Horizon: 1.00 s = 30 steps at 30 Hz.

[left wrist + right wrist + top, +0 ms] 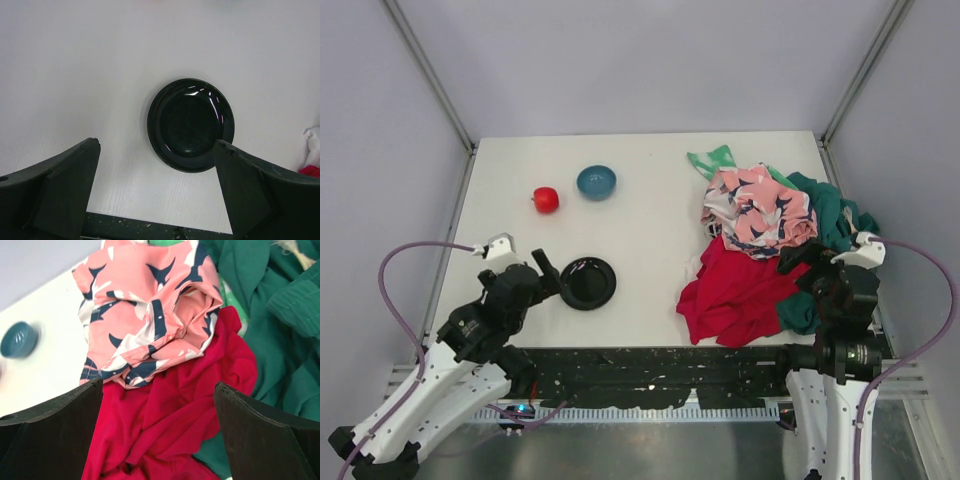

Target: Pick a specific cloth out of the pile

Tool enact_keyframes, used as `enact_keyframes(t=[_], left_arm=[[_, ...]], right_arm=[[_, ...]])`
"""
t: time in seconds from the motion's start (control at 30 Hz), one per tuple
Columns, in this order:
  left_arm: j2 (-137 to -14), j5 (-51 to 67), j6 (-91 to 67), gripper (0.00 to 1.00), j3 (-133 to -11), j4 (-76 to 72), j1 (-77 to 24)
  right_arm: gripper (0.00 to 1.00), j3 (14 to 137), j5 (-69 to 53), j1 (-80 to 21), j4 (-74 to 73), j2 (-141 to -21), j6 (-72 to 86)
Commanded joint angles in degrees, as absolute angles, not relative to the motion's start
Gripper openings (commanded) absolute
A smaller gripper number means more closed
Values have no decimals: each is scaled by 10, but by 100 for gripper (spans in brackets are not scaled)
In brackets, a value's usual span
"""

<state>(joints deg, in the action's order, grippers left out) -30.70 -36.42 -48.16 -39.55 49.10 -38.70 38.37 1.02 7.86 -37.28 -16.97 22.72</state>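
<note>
Right gripper [159, 386] fingers spread wide, empty, above pile [240, 355]: red cloth [165, 425] between them, pink printed garment [145, 305] beyond. Black cloth not distinguishable. Left gripper [157, 141] wide, empty, over black plate [191, 125].

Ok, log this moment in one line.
left hand open, beside black plate | right hand open, over pile | nothing held

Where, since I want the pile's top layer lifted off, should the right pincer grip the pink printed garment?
Probably the raised bunch of folds near its middle, coming straight down from above. The pink printed garment lies crumpled on top of the red cloth, and the open right pincer hangs over it.
</note>
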Motion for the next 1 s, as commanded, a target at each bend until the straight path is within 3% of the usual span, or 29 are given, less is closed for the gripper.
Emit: enact_keyframes(t=[0.0,0.13,0.3,0.37,0.47,0.67,0.9,0.97], left_arm=[[-317,-331,-453,99,-375,410,-386],[-338,-302,-434,100,-369,370,-386],[-379,-279,-431,99,-375,363,-387],[-393,-270,-425,99,-384,367,-386],[-406,-272,-425,99,-383,374,-385],[-405,-285,-425,100,-383,396,-384],[-381,-300,-428,100,-370,396,-383],[-374,-309,-431,100,-367,397,-382]], right_arm=[[95,422,-68,76,-368,-232,180],[95,458,-48,0,-411,-326,170],[95,471,301,-276,-442,-412,226],[95,495,405,-344,-464,-492,263],[95,545,499,-370,-506,-633,315],[95,550,478,-357,-432,-769,322],[95,505,257,-198,-317,-867,268],[100,499,208,-178,-285,-895,260]])
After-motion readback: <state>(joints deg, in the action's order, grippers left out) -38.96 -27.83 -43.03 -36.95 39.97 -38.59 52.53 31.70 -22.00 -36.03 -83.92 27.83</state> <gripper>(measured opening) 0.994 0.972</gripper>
